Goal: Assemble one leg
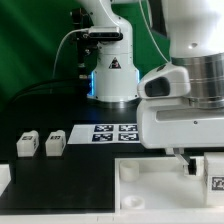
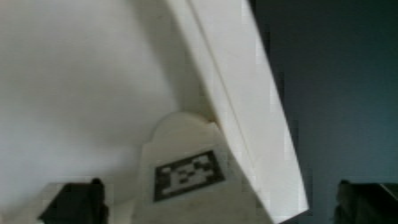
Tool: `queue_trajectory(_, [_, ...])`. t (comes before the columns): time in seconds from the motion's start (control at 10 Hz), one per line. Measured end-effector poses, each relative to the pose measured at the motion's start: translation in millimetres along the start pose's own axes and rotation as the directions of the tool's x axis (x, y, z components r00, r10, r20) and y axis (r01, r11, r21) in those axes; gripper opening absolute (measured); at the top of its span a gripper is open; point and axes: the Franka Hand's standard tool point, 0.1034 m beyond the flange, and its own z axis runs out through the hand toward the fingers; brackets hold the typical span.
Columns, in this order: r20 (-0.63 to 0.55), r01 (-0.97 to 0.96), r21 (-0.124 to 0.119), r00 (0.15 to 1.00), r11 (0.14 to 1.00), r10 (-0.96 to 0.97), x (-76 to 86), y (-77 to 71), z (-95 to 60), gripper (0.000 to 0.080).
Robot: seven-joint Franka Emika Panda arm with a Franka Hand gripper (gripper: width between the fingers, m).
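While claw [image 2: 210, 203] straddles, blocky tagged leg [image 2: 189, 165] apart.

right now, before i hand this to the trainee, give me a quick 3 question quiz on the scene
1. True or false: the gripper is shut on the tagged leg.
2. How many spare legs lie at the exterior view's left? A one, B two, C four.
3. Fill in: the flat tagged board beside them is the ____.
Key: 1 false, it is open around that leg. 2 B. 3 marker board.
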Motion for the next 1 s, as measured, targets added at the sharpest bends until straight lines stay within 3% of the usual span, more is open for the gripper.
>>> queue_trajectory(0.1, [-0.002,0.116,-0.010,0.993,0.993,-0.116,1.0,2.5,-0.2,0.0648])
queue_trajectory(0.2, [-0.002,0.297,-0.036,0.955,0.954,-0.297,1.6,3.4,-0.2,0.0648])
queue_trajectory(0.3, [-0.001,0.309,-0.035,0.951,0.950,-0.309,1.6,3.4,-0.2,0.0648])
queue_trajectory(0.4, [-0.002,0.281,-0.033,0.960,0.959,-0.281,1.5,3.2,-0.1,0.0648])
queue_trajectory(0.6, [-0.005,0.159,-0.027,0.987,0.987,-0.159,1.1,2.2,0.0,0.0388])
queue_trajectory(0.7, [-0.007,0.101,-0.027,0.995,0.994,-0.101,1.4,2.7,-0.1,0.0295])
queue_trajectory(1.0, [-0.019,-0.269,-0.016,0.963,0.963,0.269,2.3,1.6,-0.7,0.0295])
